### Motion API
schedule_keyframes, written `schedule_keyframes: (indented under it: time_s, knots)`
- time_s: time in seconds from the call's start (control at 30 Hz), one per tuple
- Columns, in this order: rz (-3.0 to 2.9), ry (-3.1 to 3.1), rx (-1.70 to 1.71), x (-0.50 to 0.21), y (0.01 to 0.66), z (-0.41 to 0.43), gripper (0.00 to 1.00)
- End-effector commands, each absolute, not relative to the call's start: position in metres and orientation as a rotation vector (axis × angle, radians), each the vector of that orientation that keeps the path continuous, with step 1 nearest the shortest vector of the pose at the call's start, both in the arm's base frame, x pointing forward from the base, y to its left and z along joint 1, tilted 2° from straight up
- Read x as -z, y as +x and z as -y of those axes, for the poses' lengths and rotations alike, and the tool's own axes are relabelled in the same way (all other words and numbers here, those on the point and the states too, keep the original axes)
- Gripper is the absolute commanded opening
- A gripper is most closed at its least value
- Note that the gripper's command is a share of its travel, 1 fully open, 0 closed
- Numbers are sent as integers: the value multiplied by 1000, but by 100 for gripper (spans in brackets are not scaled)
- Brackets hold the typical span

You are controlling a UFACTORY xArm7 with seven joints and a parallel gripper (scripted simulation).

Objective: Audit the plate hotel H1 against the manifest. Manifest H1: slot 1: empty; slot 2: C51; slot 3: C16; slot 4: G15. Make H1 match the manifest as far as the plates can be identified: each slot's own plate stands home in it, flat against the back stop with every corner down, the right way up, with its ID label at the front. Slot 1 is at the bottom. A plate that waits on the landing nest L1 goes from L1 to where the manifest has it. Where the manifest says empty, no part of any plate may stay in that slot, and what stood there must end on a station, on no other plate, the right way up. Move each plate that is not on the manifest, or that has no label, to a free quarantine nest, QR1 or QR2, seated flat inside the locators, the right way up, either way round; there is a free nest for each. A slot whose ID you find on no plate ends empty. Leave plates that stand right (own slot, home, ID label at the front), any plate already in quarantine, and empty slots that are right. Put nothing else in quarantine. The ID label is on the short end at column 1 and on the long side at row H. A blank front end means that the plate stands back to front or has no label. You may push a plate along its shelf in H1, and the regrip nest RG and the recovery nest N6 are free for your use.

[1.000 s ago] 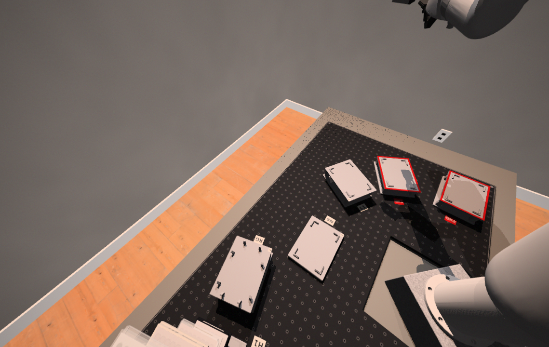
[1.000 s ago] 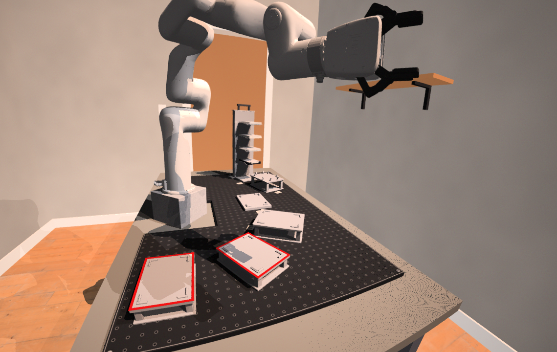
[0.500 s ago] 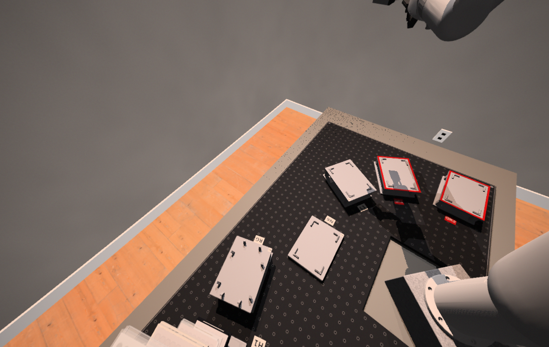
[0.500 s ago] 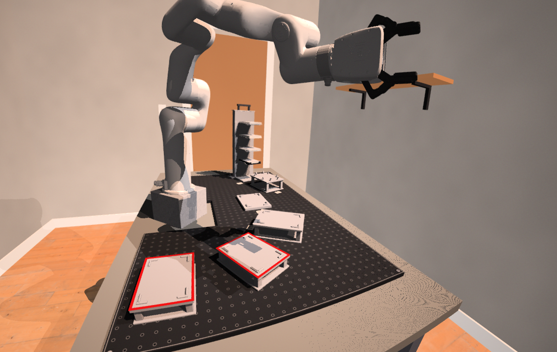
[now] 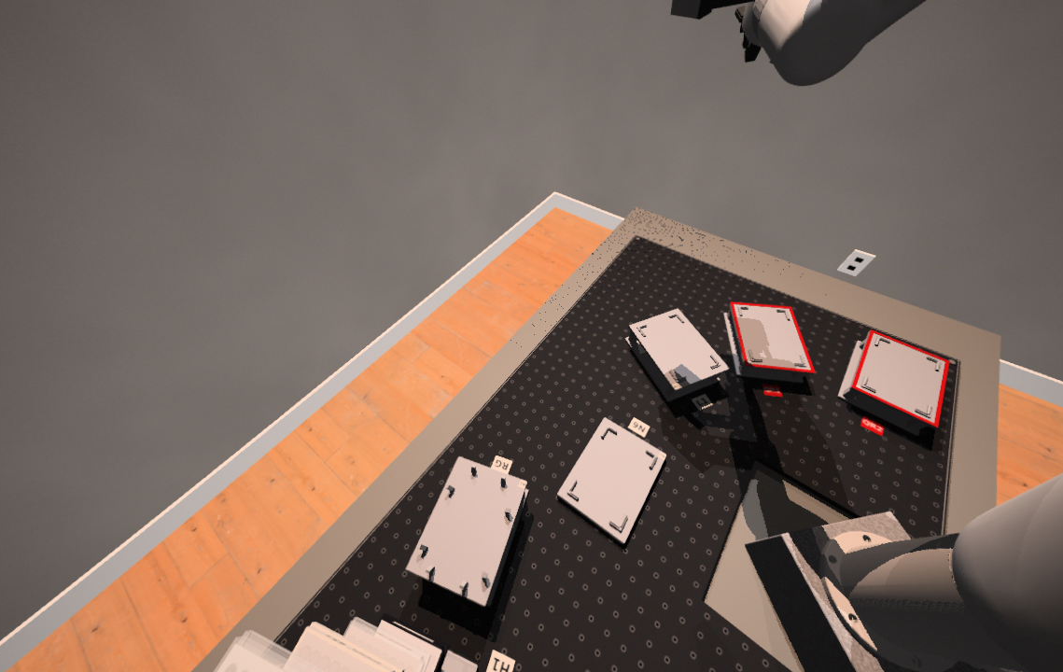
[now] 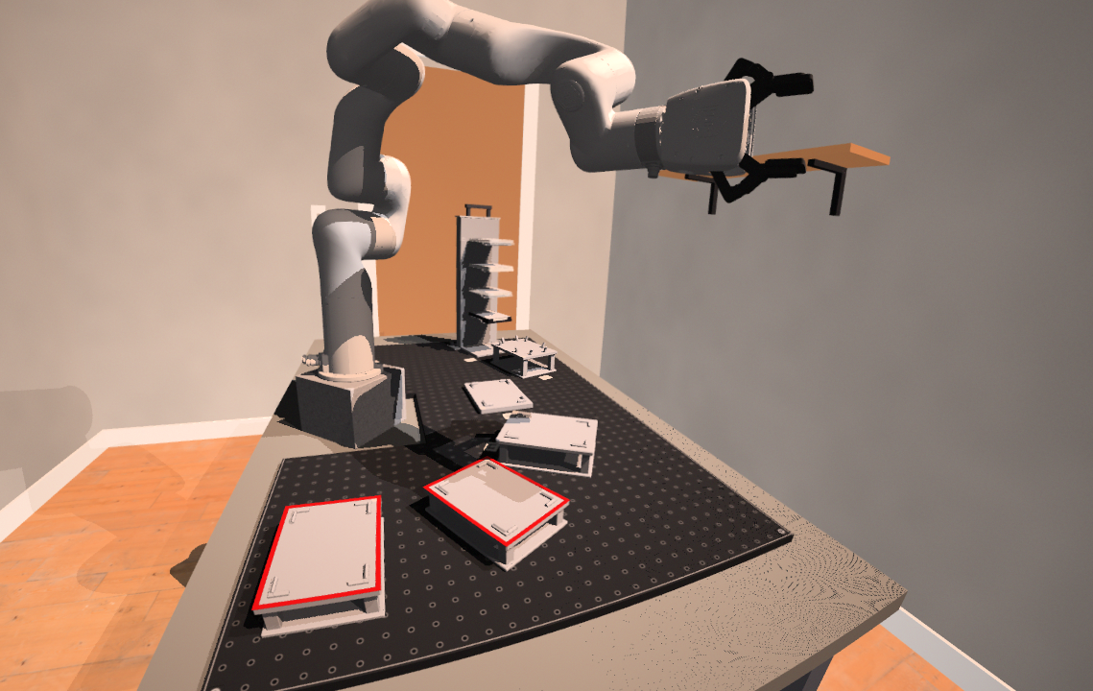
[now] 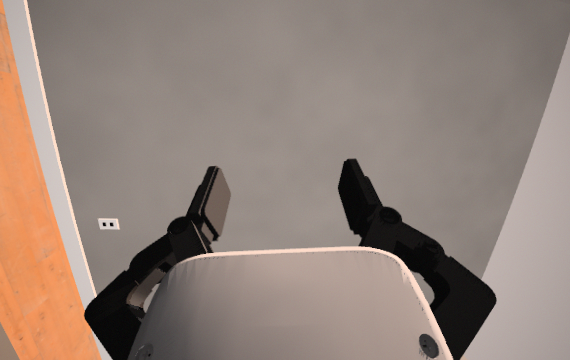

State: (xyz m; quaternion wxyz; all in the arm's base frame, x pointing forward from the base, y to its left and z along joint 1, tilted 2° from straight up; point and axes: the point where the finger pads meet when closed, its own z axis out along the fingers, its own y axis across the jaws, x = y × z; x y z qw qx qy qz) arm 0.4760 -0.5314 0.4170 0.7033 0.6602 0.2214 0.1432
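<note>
On your left, the plate hotel H1 stands at the table's far end, well apart from the claw, which hangs high to the right, spread fully wide and gripping nothing.

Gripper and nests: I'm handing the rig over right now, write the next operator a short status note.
Gripper: open, holding nothing, raised high off the table and facing the grey wall.
Both red-edged quarantine nests show bare tops, as do the recovery nest and the regrip nest.
Plate hotel: far end, labels unreadable from here.
Done: no plate visibly moved.
Left: the whole audit.
</note>
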Motion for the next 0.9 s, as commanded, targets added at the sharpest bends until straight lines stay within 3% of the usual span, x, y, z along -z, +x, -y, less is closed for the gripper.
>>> schedule_keyframes:
  time_s: [0.0,0.87]
  knots:
    - [-489,1481,-291,-419,484,523,100]
    - [-557,1593,-185,-396,540,439,100]
